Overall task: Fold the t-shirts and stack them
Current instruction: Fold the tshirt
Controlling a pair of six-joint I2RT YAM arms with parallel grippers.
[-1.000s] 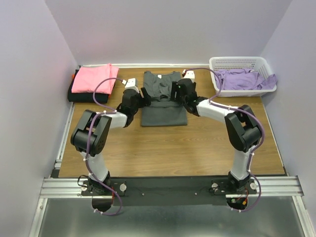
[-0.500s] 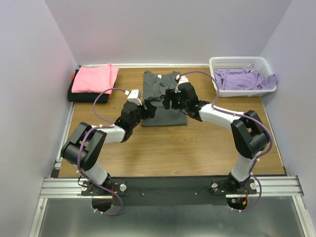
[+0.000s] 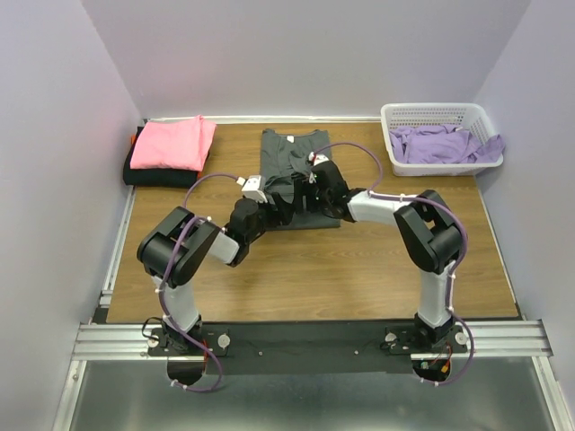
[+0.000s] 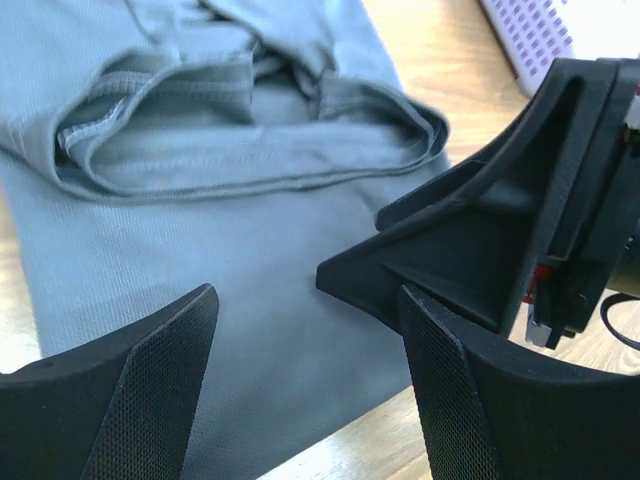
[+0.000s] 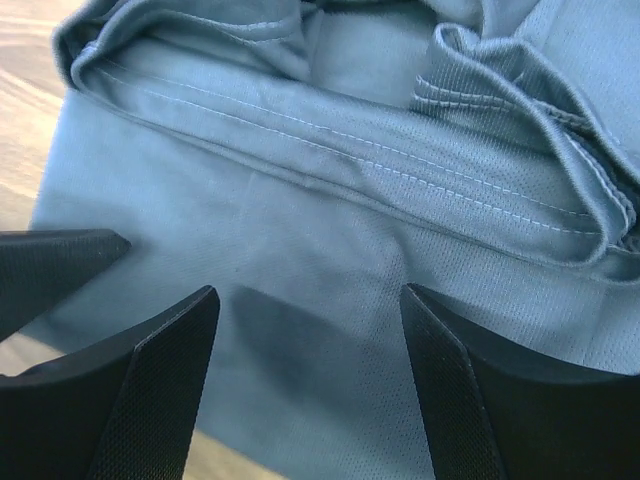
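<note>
A dark charcoal grey t-shirt lies partly folded at the table's middle back, with its sleeves tucked in. My left gripper and right gripper are both open and empty, close together low over the shirt's near part. In the left wrist view the left gripper straddles the grey cloth at its near hem, with the right gripper's fingers just beside it. In the right wrist view the right gripper hovers over the grey cloth. A folded pink shirt lies on a black one at the back left.
A white lattice basket at the back right holds lavender shirts, one hanging over its right rim. Its corner shows in the left wrist view. Walls close in the table on the left, back and right.
Both grippers have moved from the shirt's left and right sides toward its near middle, ending close together. The left elbow has swung in. The grey shirt lies much as before.
</note>
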